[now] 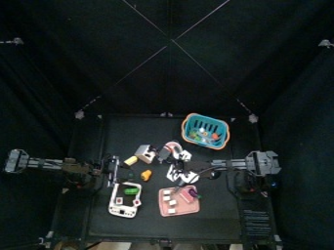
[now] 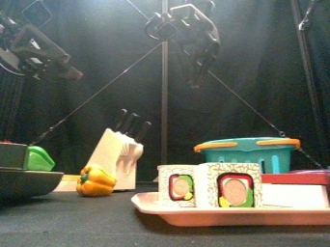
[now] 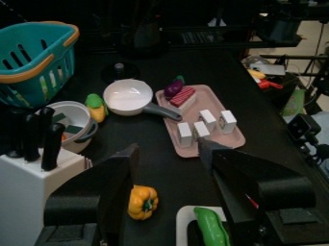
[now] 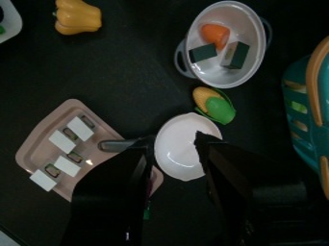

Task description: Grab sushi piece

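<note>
Colours on the black table

The tray [image 3: 229,135] is showing pale pink, carrying sushi [image 2: 207,185] that is showing white rice around green, red and yellow centres. The basket [image 3: 29,60] is glowing teal with an orange rim. A yellow pepper [image 3: 142,202] is sitting by the white knife block [image 3: 37,187] with black handles. The pan [image 4: 184,150] is gleaming white, and the bowl [image 4: 232,36] is holding orange and green pieces.

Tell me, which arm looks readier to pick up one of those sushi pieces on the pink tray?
Probably the right: its open jaws hang just beside the pink plastic tray of sushi pieces. The left gripper sits farther off.
</note>
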{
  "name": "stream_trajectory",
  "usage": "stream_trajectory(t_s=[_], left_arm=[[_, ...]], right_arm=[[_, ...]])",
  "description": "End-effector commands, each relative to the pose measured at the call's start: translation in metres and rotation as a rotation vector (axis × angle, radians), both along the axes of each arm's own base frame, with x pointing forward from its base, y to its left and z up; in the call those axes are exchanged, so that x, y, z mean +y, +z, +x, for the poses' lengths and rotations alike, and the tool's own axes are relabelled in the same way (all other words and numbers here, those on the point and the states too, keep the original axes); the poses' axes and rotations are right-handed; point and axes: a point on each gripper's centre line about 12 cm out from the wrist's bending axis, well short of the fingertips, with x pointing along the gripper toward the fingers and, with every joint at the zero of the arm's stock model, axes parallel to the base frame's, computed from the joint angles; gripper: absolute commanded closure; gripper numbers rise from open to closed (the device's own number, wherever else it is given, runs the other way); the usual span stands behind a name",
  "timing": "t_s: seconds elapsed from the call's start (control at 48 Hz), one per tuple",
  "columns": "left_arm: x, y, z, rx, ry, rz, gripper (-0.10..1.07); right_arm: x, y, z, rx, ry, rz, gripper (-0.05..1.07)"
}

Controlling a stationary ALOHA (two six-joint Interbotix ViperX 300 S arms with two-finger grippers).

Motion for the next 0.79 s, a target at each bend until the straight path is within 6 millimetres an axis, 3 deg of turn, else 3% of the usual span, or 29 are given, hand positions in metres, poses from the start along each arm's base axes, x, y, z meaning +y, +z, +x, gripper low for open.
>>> stream_trajectory(t_s=[0.0, 0.375, 0.771], left_arm=[[0.001, 0.006, 0.002, -0.017, 0.001, -0.001, 0.09], [0.000, 0.002, 0.001, -0.016, 0.001, -0.021, 0.09], [-0.009, -0.010, -0.006, -0.050, -0.054, -0.086, 0.09]], right_arm=[[0.003, 0.015, -0.006, -0.115, 0.008, 0.012, 0.24], [0.028, -0.017, -0.028, -0.273, 0.064, 0.103, 0.24], [0.049, -0.056, -0.044, -0.489, 0.267, 0.093, 0.24]])
